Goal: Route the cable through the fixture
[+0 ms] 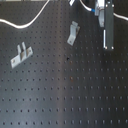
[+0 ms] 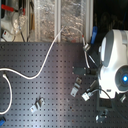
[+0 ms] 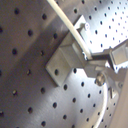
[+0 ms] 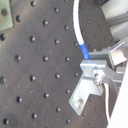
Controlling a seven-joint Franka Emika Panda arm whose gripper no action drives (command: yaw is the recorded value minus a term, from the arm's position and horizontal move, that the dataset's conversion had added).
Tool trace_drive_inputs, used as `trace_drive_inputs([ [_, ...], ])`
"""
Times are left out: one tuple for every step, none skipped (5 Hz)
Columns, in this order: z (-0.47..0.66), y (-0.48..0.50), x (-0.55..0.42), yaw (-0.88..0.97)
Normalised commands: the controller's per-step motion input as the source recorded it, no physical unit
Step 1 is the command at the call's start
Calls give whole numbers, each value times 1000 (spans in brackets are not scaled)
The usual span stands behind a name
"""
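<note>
The cable (image 4: 78,30) is thin, white, light & bendy, w/ a blue bit near the end effector (image 4: 100,67). The end effector looks clamped on it, right by a bracket (image 3: 65,60). Best hold close to that end, prob.

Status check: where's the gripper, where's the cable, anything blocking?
Gripper low over a metal bracket, jaw state unclear. Cable runs into the gripper at the bracket; routing not confirmed. Second bracket stands apart; nothing seen blocking.
</note>
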Motion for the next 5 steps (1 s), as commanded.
trace_drive_inputs([
  [500,-480,97,317],
  [694,-236,-3,260],
  [189,-161,-299,140],
  [-98,-134,-505,226],
  [-31,67,-314,0],
])
